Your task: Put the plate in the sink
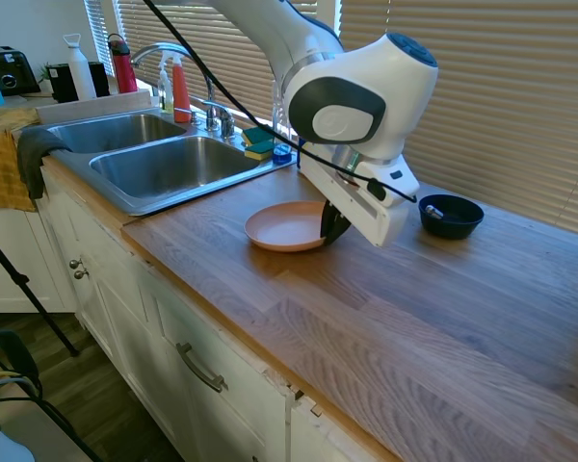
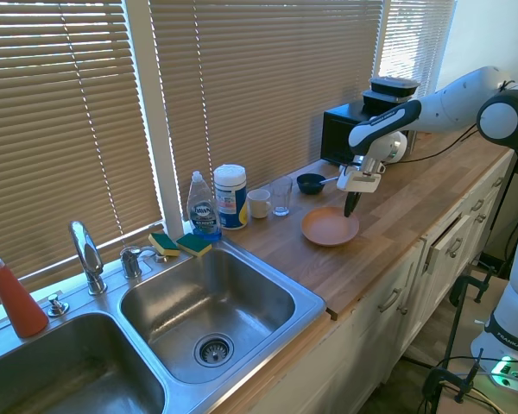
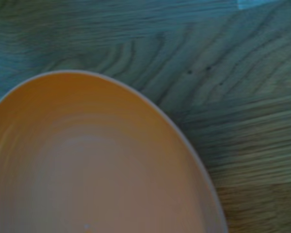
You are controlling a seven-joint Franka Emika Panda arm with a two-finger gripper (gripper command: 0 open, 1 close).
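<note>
Basically mid-pickup: tool [image 1: 333,227] clamped on the plate [image 1: 285,226] rim, plate centre frame on the bench [image 1: 385,318].
Pinched at the right-hand edge, probably to carry toward the sink [image 1: 164,166], upper left.

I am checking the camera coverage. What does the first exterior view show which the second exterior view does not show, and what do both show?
Only the first exterior view shows the toaster, the red bottle and the yellow towel beside the sink.

Only the second exterior view shows the drain, the dish soap bottle, the two cups and the black microwave.

Both show the plate on the wooden counter, the gripper at its rim, and the dark blue bowl.
</note>
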